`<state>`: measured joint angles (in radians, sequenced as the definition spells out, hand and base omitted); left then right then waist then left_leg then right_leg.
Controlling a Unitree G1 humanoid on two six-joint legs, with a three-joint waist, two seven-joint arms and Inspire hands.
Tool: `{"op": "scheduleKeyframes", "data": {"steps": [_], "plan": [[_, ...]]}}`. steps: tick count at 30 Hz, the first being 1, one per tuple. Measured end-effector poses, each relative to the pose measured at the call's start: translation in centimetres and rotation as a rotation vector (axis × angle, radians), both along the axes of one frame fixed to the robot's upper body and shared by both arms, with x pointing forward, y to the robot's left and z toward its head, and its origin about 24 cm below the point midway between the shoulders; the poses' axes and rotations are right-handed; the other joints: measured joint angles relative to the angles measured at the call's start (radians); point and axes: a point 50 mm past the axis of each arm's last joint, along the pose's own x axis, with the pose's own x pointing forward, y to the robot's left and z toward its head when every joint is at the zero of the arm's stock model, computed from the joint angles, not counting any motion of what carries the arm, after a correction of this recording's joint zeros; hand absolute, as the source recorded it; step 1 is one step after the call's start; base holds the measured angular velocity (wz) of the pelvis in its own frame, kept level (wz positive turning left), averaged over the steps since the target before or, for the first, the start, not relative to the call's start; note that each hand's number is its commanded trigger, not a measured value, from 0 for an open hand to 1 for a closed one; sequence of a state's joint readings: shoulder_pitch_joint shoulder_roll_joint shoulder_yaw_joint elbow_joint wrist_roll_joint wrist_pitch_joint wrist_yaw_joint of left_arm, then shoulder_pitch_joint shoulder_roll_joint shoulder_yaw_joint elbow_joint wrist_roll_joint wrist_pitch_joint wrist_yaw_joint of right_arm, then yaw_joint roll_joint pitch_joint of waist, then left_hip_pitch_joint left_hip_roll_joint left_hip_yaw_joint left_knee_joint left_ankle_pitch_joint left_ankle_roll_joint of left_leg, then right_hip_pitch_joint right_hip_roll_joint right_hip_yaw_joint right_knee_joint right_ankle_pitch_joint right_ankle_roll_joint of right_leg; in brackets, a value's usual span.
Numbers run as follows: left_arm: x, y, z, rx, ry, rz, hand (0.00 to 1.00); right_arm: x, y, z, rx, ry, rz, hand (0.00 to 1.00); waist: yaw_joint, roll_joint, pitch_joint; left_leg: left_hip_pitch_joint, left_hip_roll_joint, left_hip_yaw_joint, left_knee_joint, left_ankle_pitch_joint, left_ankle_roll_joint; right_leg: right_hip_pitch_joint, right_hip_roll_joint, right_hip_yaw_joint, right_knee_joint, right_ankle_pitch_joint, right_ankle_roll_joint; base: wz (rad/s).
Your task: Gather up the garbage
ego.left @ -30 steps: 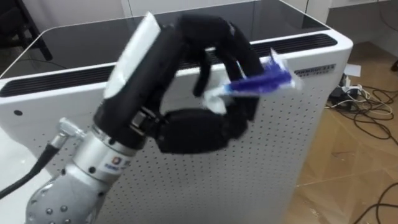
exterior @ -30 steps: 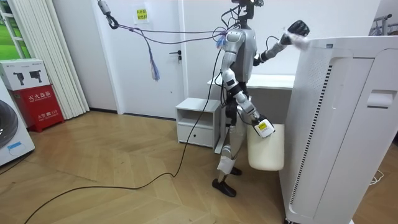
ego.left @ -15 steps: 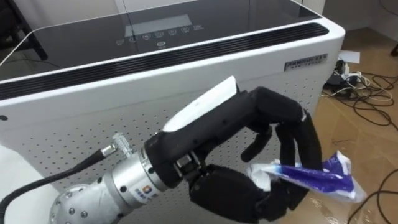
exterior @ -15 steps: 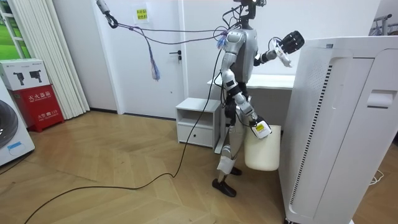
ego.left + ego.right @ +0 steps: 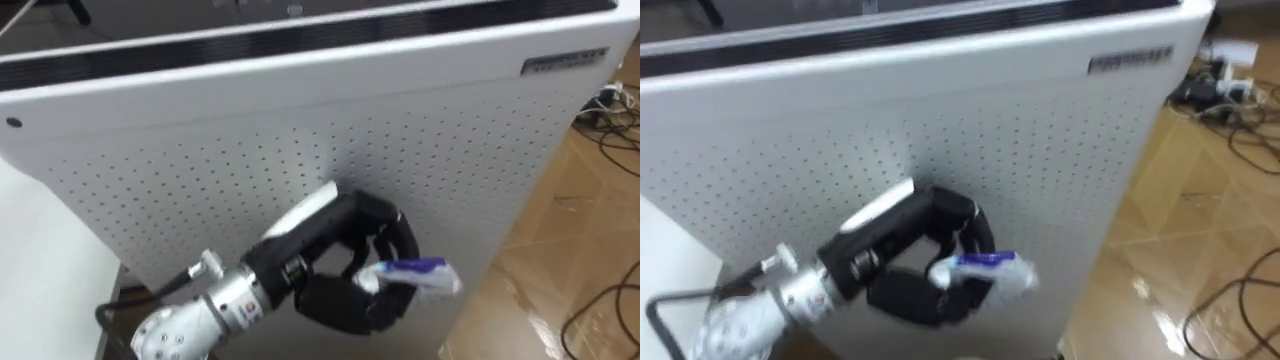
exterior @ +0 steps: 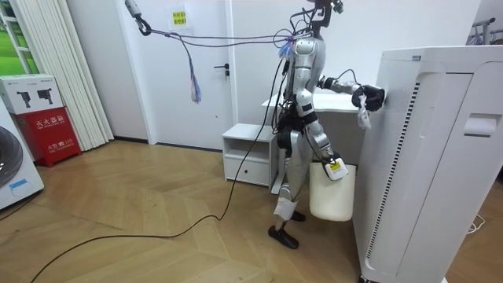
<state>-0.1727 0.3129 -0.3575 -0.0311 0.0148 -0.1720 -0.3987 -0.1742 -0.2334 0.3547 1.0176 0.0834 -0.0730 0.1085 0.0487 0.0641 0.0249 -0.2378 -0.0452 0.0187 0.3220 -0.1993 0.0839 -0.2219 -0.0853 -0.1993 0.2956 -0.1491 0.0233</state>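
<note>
Left robot hand (image 5: 338, 300) is clenched close against the perforated side of the tall white air purifier (image 5: 300, 130), well below the purifier's top. Near the purifier's foot hangs a white bin (image 6: 330, 196), with the right robot hand (image 6: 333, 166) at its rim; whether that one grips it I cannot tell. Smallest is the garbage: a crumpled blue-and-white wrapper (image 5: 415, 275), grasped in the left robot hand beside the purifier's side, higher than the bin. By my judgement the pick-up is done and the drop is left: the wrapper is not yet in the bin
</note>
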Motion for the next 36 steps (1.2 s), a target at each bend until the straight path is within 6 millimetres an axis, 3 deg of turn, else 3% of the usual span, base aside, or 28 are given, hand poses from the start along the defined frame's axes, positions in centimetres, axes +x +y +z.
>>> {"op": "scheduleKeyframes", "data": {"steps": [4, 12, 20, 33, 34, 35, 36], "plan": [[0.2, 0.7, -2.3, 0.03, 0.068, 0.079, 1.0, 1.5, 0.4, 0.6, 0.011, -0.031, -0.009, 1.0, 0.017, -0.023, 0.0119, -0.044, -0.001, -0.004, -0.014, 0.022, -0.004, -0.046, 0.002, -0.008, 0.0, 0.011, -0.008, 0.06], [0.3, 2.0, -6.3, 0.066, 0.208, 0.199, 1.0, 2.7, 1.1, 1.2, 0.04, -0.087, -0.051, 1.0, 0.028, -0.03, 0.0122, -0.141, 0.002, -0.002, 0.006, 0.032, -0.007, -0.142, 0.0, -0.012, 0.021, 0.02, -0.015, 0.03], [0.3, 2.3, -7.2, 0.101, 0.225, 0.234, 1.0, 3.1, 1.3, 1.5, 0.07, -0.102, -0.073, 1.0, 0.02, -0.05, 0.0151, -0.199, -0.003, 0.008, 0.028, 0.039, -0.002, -0.212, -0.013, -0.006, 0.068, 0.019, -0.015, -0.02], [0.1, 2.7, -8.7, 0.125, 0.274, 0.281, 1.0, 3.4, 1.4, 1.7, 0.072, -0.108, -0.064, 1.0, 0.005, -0.05, 0.0151, -0.264, -0.004, -0.003, 0.076, 0.041, -0.002, -0.266, -0.019, -0.023, 0.108, 0.018, -0.022, 0.02], [0.0, 2.8, -9.0, 0.129, 0.283, 0.283, 0.65, 3.3, 1.4, 1.7, 0.072, -0.107, -0.064, 1.0, 0.005, -0.05, 0.0151, -0.267, -0.003, -0.003, 0.076, 0.041, -0.002, -0.269, -0.019, -0.022, 0.109, 0.018, -0.022, 0.0], [0.0, 2.8, -9.1, 0.131, 0.288, 0.283, 0.17, 3.3, 1.4, 1.6, 0.074, -0.105, -0.062, 1.0, 0.004, -0.05, 0.0151, -0.267, -0.003, -0.003, 0.076, 0.041, -0.002, -0.27, -0.019, -0.022, 0.108, 0.019, -0.022, 0.0], [-0.1, 2.8, -9.3, 0.133, 0.295, 0.282, 0.03, 3.3, 1.4, 1.6, 0.077, -0.102, -0.058, 1.0, 0.004, -0.05, 0.0151, -0.268, -0.003, -0.003, 0.075, 0.041, -0.002, -0.271, -0.019, -0.022, 0.108, 0.018, -0.022, 0.0]]}}
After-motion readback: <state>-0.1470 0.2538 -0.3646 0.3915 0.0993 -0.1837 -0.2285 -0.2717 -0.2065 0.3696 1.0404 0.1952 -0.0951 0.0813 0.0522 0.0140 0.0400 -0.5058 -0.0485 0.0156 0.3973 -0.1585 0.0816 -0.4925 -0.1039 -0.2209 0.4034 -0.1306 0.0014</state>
